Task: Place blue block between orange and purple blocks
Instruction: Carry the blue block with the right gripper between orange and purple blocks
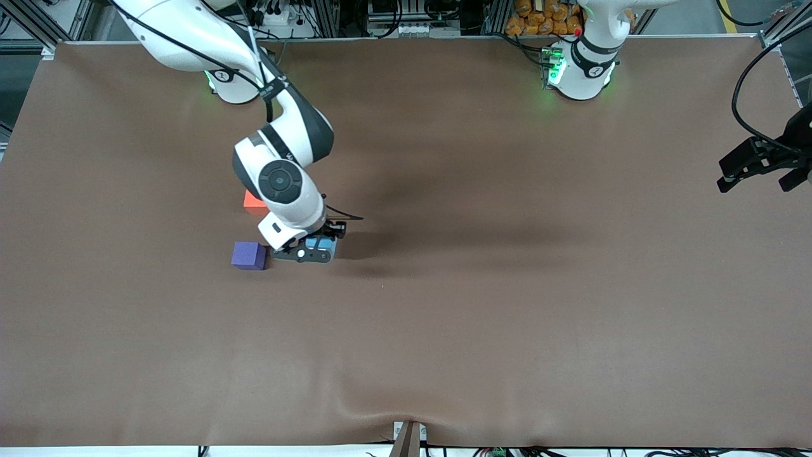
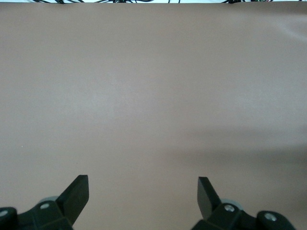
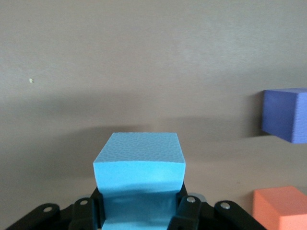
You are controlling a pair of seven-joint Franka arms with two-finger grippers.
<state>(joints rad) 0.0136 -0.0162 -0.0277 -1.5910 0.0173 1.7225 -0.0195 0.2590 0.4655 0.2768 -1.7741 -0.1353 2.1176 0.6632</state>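
Above the brown table cloth [image 1: 482, 317] my right gripper [image 1: 315, 249] clamps the blue block [image 3: 139, 165] beside the purple block [image 1: 249, 255], so I'd steer it squarely into the gap before the orange block [image 1: 253, 202], while the left gripper [image 1: 761, 166] waits open over the table's edge.

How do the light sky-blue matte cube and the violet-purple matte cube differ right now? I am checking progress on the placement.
The light sky-blue matte cube is clamped in the shut right gripper; the violet-purple matte cube sits free on the brown table, untouched. In colour, the blue cube is pale and bright, the purple cube dark. The blue cube lies toward the left arm's end of the table from the purple cube. They share cube shape, matte finish and apparently equal size.
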